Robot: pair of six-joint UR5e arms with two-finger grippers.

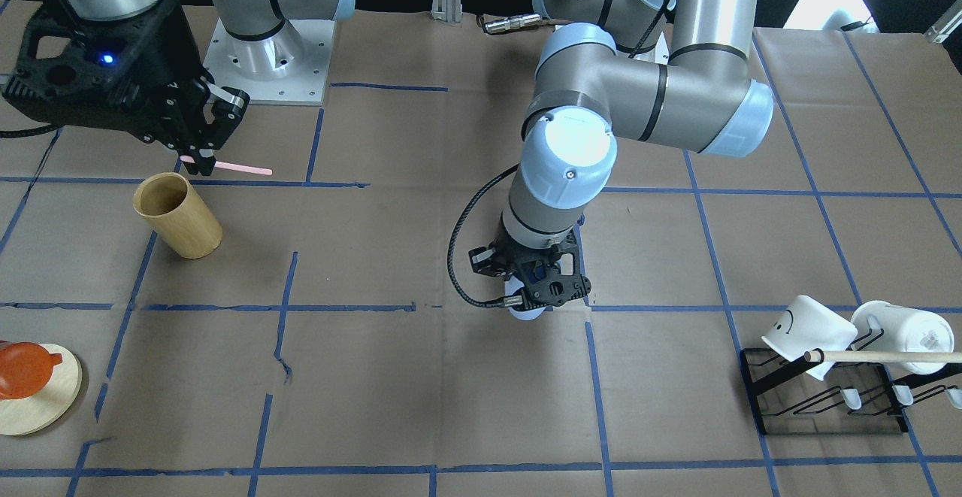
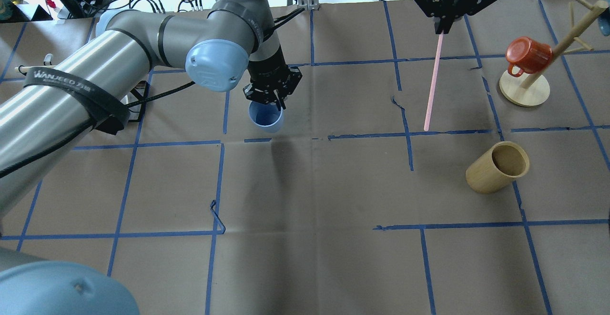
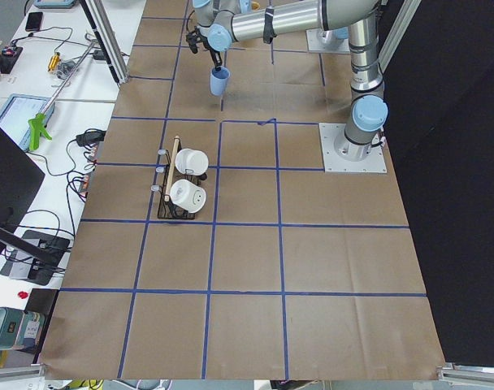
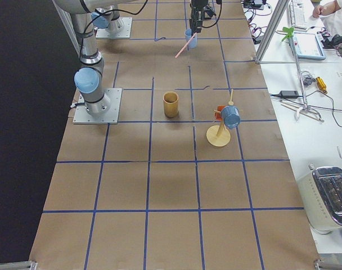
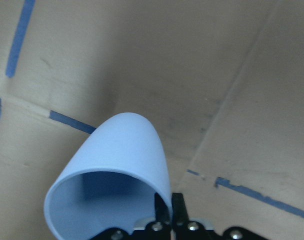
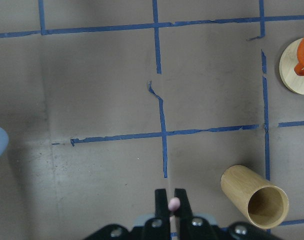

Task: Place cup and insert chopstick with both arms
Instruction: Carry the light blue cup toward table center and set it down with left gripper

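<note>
Over the middle of the table [image 2: 305, 258], hanging a blue cup [image 5: 122, 160] from the left gripper [image 5: 171, 212], pinching its rim with narrow jaws, one finger inside the wall and one outside. Tilting the cup so its mouth is turning toward the wrist camera, and casting a shadow on the brown paper beneath (apparently lifted clear, though the gap is hard to judge).

Further toward the robot's right, clamping the top end of a pink chopstick [image 2: 432, 84] in the right gripper [image 6: 171, 200], jaws nearly together around it. Letting the stick slant downward, its free end pointing at the taped grid and staying well apart from the cup.

Near that free end but not touching it, standing upright and open-mouthed on the paper: a bamboo holder [image 2: 498, 167].

Beyond the holder, at the table's right side, carrying an orange mug [image 2: 526, 54] on a wooden mug tree [image 2: 524, 88]. At the opposite end, supporting two white cups [image 1: 808, 328] on a black wire rack [image 1: 827, 399].
</note>
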